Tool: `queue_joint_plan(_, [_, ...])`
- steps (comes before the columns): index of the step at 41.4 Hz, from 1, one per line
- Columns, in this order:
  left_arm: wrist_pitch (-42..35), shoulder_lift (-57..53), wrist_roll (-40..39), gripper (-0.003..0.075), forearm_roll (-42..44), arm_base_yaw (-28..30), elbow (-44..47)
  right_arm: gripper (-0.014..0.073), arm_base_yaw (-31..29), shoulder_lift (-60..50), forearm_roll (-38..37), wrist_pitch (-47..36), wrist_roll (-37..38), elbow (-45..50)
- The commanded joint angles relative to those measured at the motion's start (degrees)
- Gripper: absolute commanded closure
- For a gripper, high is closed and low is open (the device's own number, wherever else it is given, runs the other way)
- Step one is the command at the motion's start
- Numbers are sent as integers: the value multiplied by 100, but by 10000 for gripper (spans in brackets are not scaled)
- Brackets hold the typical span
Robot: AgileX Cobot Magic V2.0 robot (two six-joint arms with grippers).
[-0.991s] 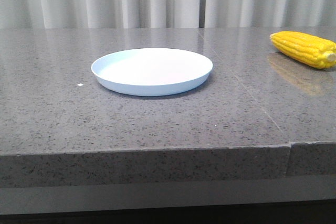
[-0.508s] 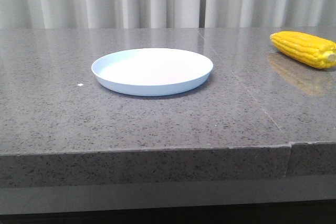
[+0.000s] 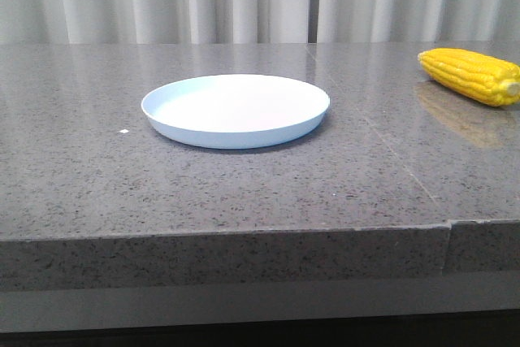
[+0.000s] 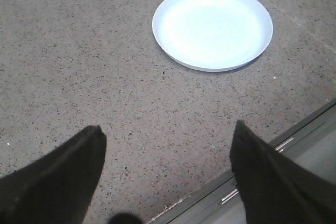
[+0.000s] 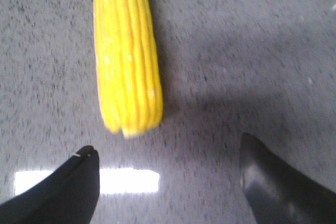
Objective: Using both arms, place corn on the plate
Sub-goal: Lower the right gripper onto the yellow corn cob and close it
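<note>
Right wrist view: bright yellow ribbed corn (image 5: 126, 51), right hand (image 5: 168, 174) wide open, empty.

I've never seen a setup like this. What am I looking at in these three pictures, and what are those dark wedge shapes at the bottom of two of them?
This is a robot with two arms, each ending in a two-fingered gripper. One picture comes from a camera facing forward over a grey stone table; no arm shows in it. On the table sit a pale plate and, far to the right, a yellow corn cob. The other two pictures come from cameras on the wrists. The dark wedges are the gripper fingers. The left gripper is open and looks toward the plate. The right gripper is open too, with the corn just ahead of it. Neither holds anything yet.
</note>
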Motion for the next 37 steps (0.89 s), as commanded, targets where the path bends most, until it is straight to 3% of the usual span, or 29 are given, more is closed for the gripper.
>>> queue_joint_plan(1, [-399,5,-47,229,0,-48,-154,20,-41,301,57,-169,-130,-613])
queue_joint_plan(11, [-399,5,-47,229,0,-48,-154,20,62,1247,850,102,-668,-1530])
queue_joint_plan(31, [-399,5,-47,229,0,-48,-154,20,404,2072,836,-353,-723,-1879])
queue_joint_plan(37, [-399,5,-47,229,0,-48,-154,81,458,2123,836,-369,-733,-1879])
